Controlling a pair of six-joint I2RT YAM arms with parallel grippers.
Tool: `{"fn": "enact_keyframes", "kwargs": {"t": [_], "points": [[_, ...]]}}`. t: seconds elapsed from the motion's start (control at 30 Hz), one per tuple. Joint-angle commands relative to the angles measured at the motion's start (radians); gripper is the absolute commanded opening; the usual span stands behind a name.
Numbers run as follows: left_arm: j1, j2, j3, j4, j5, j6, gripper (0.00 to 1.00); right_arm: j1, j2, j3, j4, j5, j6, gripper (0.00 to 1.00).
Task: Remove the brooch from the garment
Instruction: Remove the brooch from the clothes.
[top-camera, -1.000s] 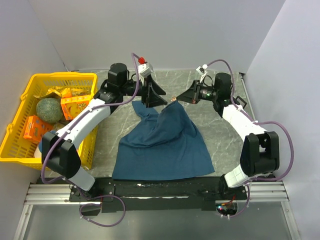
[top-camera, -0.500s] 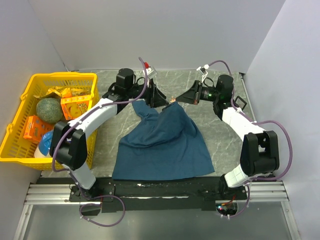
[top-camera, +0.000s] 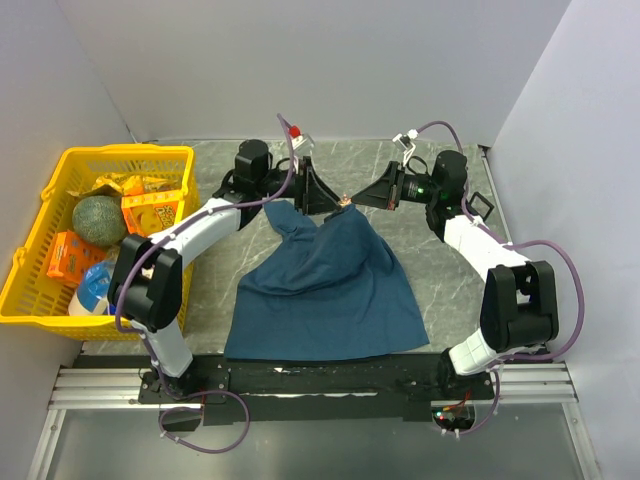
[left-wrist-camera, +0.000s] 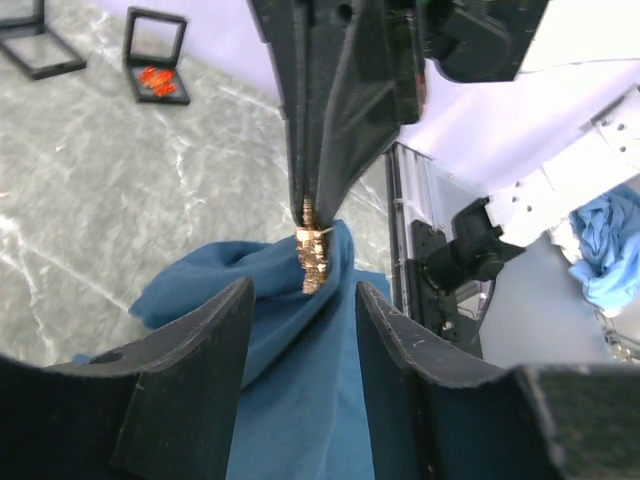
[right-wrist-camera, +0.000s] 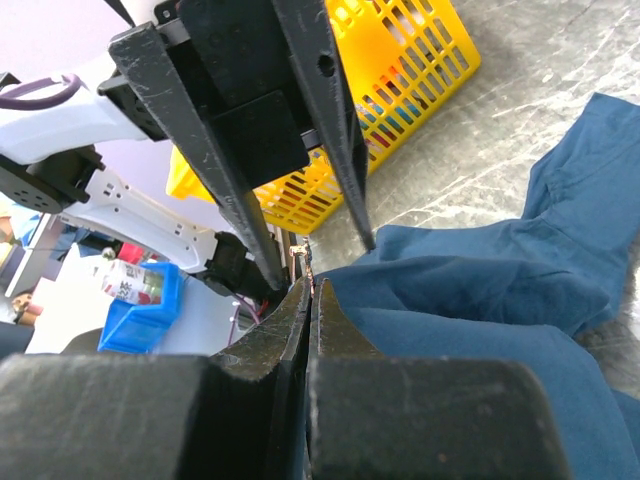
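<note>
The garment (top-camera: 325, 285), a dark teal T-shirt, lies on the table with its far corner lifted into a peak. A small gold brooch (top-camera: 346, 201) is pinned at that peak. It shows clearly in the left wrist view (left-wrist-camera: 312, 258). My right gripper (top-camera: 354, 199) is shut on the brooch's top edge and holds the cloth up; its fingers are pressed together in the right wrist view (right-wrist-camera: 310, 288). My left gripper (top-camera: 328, 198) is open, its fingers (left-wrist-camera: 200, 370) on either side of the cloth just short of the brooch, touching nothing.
A yellow basket (top-camera: 30, 290) at the left holds a green melon (top-camera: 98, 219) and orange snack boxes. Two small black display boxes (left-wrist-camera: 155, 55) stand on the grey marble table at the far side. White walls close in the back and right.
My left gripper has swung right, from beside the garment's peak to close up against the brooch, fingers open. The right gripper has kept its hold and hardly moved.
</note>
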Motion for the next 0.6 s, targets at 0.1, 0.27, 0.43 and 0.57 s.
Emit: {"fn": "enact_keyframes", "kwargs": {"t": [0.1, 0.27, 0.43, 0.57], "points": [[0.021, -0.001, -0.044, 0.219, 0.098, -0.155, 0.45, -0.007, -0.005, -0.005, 0.056, -0.015, -0.008, 0.0], [0.021, 0.011, -0.042, 0.242, 0.084, -0.169, 0.44, -0.005, -0.008, -0.004, 0.053, -0.012, -0.01, 0.0], [0.015, 0.023, -0.028, 0.236, 0.076, -0.175, 0.42, -0.007, -0.011, -0.004, 0.047, -0.007, -0.016, 0.0], [0.0, 0.035, -0.018, 0.213, 0.067, -0.155, 0.4, -0.007, -0.012, -0.005, 0.043, -0.005, -0.022, 0.0]]}}
